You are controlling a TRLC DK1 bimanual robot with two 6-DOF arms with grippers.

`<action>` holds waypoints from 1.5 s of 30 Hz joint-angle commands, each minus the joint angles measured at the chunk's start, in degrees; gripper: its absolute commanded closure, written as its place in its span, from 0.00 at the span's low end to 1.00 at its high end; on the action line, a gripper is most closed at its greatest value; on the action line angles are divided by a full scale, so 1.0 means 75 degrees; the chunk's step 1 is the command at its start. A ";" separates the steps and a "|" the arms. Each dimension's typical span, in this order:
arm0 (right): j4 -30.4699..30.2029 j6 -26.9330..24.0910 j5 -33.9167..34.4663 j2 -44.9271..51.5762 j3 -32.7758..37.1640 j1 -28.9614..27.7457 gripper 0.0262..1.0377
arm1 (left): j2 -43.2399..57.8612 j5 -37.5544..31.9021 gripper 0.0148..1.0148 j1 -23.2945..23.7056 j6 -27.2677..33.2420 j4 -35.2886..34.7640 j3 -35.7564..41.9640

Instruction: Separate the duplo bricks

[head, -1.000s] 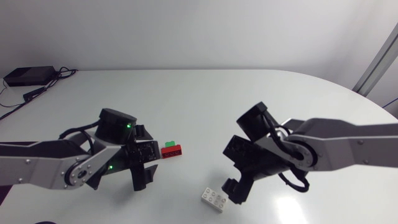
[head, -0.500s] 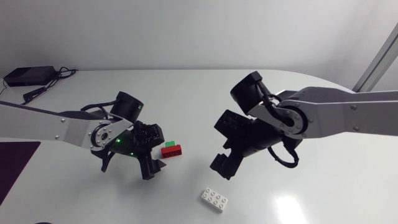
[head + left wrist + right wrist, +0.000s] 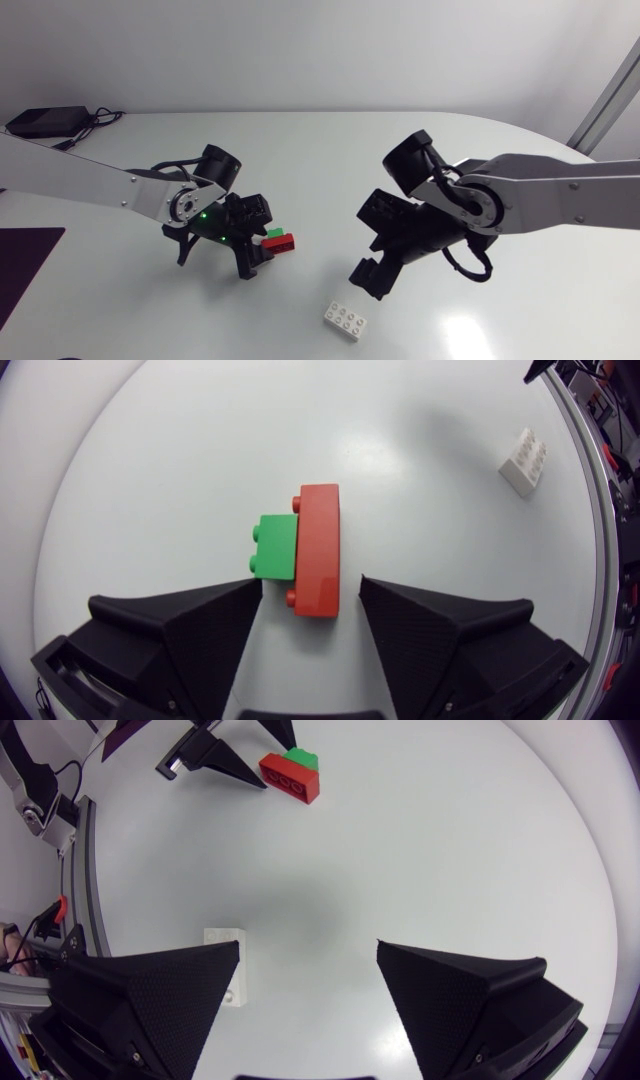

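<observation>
The left end effector (image 3: 305,588), about half open, is straddling the joined red brick (image 3: 318,550) and green brick (image 3: 275,547), apparently lining up a grasp; closing on red should come next.

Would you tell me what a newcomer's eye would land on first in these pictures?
The red brick with the green brick joined to its studs, the only colour on the white table, lies at the open fingertips of the left gripper. Next comes the lone white brick nearer the table's front edge, close by the open right gripper.
</observation>
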 commanded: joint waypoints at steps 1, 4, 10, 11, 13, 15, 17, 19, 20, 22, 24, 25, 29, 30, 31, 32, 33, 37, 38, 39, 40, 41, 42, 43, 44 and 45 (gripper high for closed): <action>0.0065 -0.0050 -0.0046 -0.0088 -0.0230 -0.0102 0.04 | 0.0256 0.0112 0.66 0.0076 -0.0080 -0.0088 0.0222; 0.0135 -0.0062 -0.0069 -0.0088 -0.0312 -0.0137 0.04 | 0.0268 0.0124 0.73 0.0088 -0.0033 -0.0076 0.0211; 0.0276 -0.0085 -0.0081 -0.0052 -0.0511 -0.0219 0.04 | 0.0115 -0.0110 0.76 -0.0146 0.0143 0.0240 -0.0129; 0.0287 -0.0085 -0.0081 -0.0052 -0.0534 -0.0231 0.04 | 0.0010 -0.0321 0.76 -0.0158 0.0178 0.0416 -0.0246; 0.0334 -0.0097 -0.0093 -0.0064 -0.0593 -0.0277 0.04 | -0.0248 -0.0767 0.77 -0.0252 0.0307 0.0849 -0.0539; 0.0369 -0.0097 -0.0093 -0.0064 -0.0640 -0.0289 0.04 | -0.0541 -0.1446 0.77 -0.0427 0.0530 0.1494 -0.0950; 0.0393 -0.0097 -0.0093 -0.0076 -0.0687 -0.0289 0.04 | -0.0928 -0.2232 0.77 -0.0697 0.0893 0.2209 -0.1454; 0.0405 -0.0097 -0.0093 -0.0088 -0.0722 -0.0289 0.04 | -0.1268 -0.2689 0.77 -0.0826 0.1280 0.2877 -0.1864; 0.0416 -0.0097 -0.0105 -0.0099 -0.0745 -0.0277 0.04 | -0.1443 -0.2911 0.77 -0.0873 0.1526 0.3017 -0.2016; 0.0463 -0.0073 -0.0105 -0.0088 -0.0769 -0.0277 0.04 | -0.1736 -0.3333 0.77 -0.1002 0.2088 0.3568 -0.2391; 0.0498 -0.0050 -0.0105 -0.0088 -0.0816 -0.0254 0.04 | -0.1924 -0.3732 0.77 -0.1119 0.2709 0.4189 -0.2766; 0.0522 -0.0038 -0.0105 -0.0088 -0.0827 -0.0242 0.04 | -0.1959 -0.3849 0.77 -0.1201 0.2944 0.4365 -0.2918; 0.0580 0.0020 -0.0105 -0.0099 -0.0886 -0.0207 0.05 | -0.1889 -0.4341 0.76 -0.1435 0.4022 0.5291 -0.3457; 0.0592 0.0032 -0.0105 -0.0099 -0.0909 -0.0207 0.04 | -0.1818 -0.4470 0.76 -0.1470 0.4315 0.5502 -0.3539; 0.0604 0.0032 -0.0105 -0.0111 -0.0944 -0.0207 0.04 | -0.1795 -0.4528 0.76 -0.1494 0.4549 0.5654 -0.3586; 0.0616 0.0032 -0.0105 -0.0123 -0.0968 -0.0207 0.04 | -0.1795 -0.4564 0.76 -0.1482 0.4807 0.5736 -0.3598; 0.0639 0.0032 -0.0105 -0.0134 -0.0991 -0.0207 0.04 | -0.1795 -0.4587 0.76 -0.1470 0.4994 0.5748 -0.3563; 0.0674 0.0032 -0.0105 -0.0193 -0.1097 -0.0231 0.04 | -0.1830 -0.4599 0.76 -0.1306 0.5733 0.5724 -0.3270; 0.0674 0.0032 -0.0116 -0.0193 -0.1109 -0.0231 0.04 | -0.1771 -0.4622 0.76 -0.1248 0.5897 0.5654 -0.3188; 0.0686 0.0044 -0.0105 -0.0193 -0.1120 -0.0231 0.04 | -0.1678 -0.4646 0.76 -0.1213 0.6014 0.5654 -0.3129; 0.0686 0.0044 -0.0105 -0.0193 -0.1132 -0.0231 0.04 | -0.1572 -0.4692 0.76 -0.1213 0.6073 0.5642 -0.3106; 0.0686 0.0044 -0.0105 -0.0205 -0.1144 -0.0242 0.04 | -0.1490 -0.4728 0.76 -0.1248 0.6084 0.5631 -0.3106; 0.0698 0.0044 -0.0105 -0.0216 -0.1144 -0.0242 0.04 | -0.1396 -0.4751 0.76 -0.1306 0.6096 0.5631 -0.3141; 0.0698 0.0044 -0.0105 -0.0216 -0.1144 -0.0242 0.04 | -0.1303 -0.4798 0.76 -0.1388 0.6108 0.5654 -0.3164; 0.0698 0.0044 -0.0105 -0.0216 -0.1144 -0.0242 0.04 | -0.1197 -0.4845 0.76 -0.1435 0.6108 0.5689 -0.3211; 0.0698 0.0044 -0.0105 -0.0216 -0.1144 -0.0254 0.04 | -0.1103 -0.4903 0.76 -0.1506 0.6108 0.5713 -0.3258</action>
